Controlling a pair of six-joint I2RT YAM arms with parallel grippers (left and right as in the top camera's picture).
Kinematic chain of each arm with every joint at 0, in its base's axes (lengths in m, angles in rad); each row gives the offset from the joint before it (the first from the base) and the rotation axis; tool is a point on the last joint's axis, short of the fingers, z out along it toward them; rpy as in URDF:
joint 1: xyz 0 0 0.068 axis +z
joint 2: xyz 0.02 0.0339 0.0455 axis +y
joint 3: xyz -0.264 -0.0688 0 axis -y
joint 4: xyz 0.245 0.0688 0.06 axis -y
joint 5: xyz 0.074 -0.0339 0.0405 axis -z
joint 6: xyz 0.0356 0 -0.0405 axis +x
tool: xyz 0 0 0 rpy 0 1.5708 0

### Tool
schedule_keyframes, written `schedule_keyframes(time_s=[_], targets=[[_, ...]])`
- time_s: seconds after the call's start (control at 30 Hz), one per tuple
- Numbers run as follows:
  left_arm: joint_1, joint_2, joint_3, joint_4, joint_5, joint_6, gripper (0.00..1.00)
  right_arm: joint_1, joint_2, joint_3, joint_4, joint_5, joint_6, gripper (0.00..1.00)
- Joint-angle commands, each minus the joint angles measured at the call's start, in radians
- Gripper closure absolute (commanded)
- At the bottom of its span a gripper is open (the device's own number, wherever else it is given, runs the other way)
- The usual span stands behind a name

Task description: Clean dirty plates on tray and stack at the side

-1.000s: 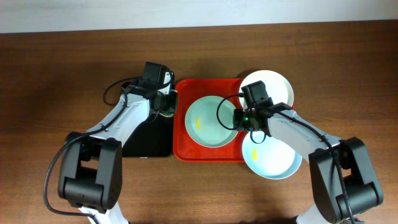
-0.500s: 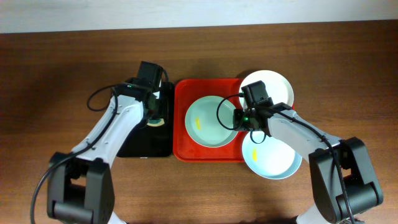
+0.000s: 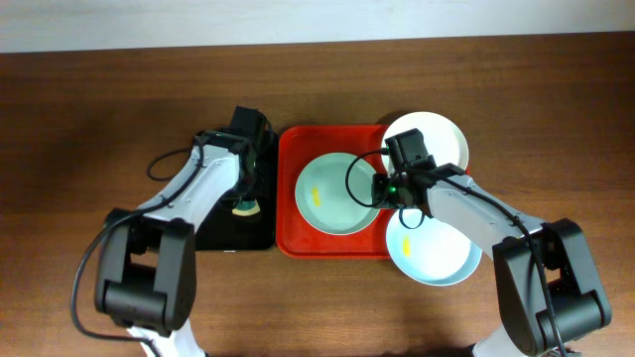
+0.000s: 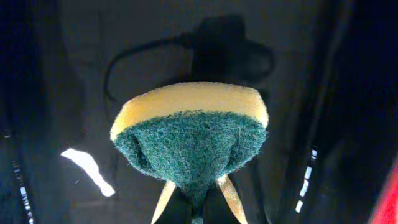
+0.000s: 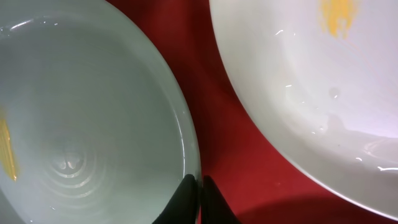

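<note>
The red tray (image 3: 288, 238) sits mid-table with the pale green plate (image 3: 337, 198) in it, yellow smear on its left. The white plate (image 3: 442, 139) overlaps the tray's far right corner. The pale blue plate (image 3: 437, 256), with a yellow smear, overlaps the near right corner. My right gripper (image 3: 381, 188) is shut on the green plate's right rim (image 5: 186, 143). A white-looking plate with a yellow smear (image 5: 298, 87) lies beside it on the red tray floor (image 5: 217, 112). My left gripper (image 4: 193, 196) is shut on a yellow-and-green sponge (image 4: 189, 134), held over the black tray (image 3: 245, 205).
A narrow black tray (image 3: 223, 233) lies against the red tray's left side. Brown wooden table (image 3: 89, 149) extends left and right. The arm bases stand at the front edge.
My left gripper has carried the sponge from beside the red tray's left rim toward the front, over the black tray. The right arm and the plates have not moved.
</note>
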State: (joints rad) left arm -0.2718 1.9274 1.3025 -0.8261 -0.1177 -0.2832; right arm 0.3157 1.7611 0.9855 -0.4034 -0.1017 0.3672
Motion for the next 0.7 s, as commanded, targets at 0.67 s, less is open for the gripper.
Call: schedule_keyframes(time_s=[0.67], targets=[[0.008,0.07,-0.11,0.138,-0.018,-0.016,1.0,-0.002,0.002,0.019,-0.001,0.005,0.008,0.87]])
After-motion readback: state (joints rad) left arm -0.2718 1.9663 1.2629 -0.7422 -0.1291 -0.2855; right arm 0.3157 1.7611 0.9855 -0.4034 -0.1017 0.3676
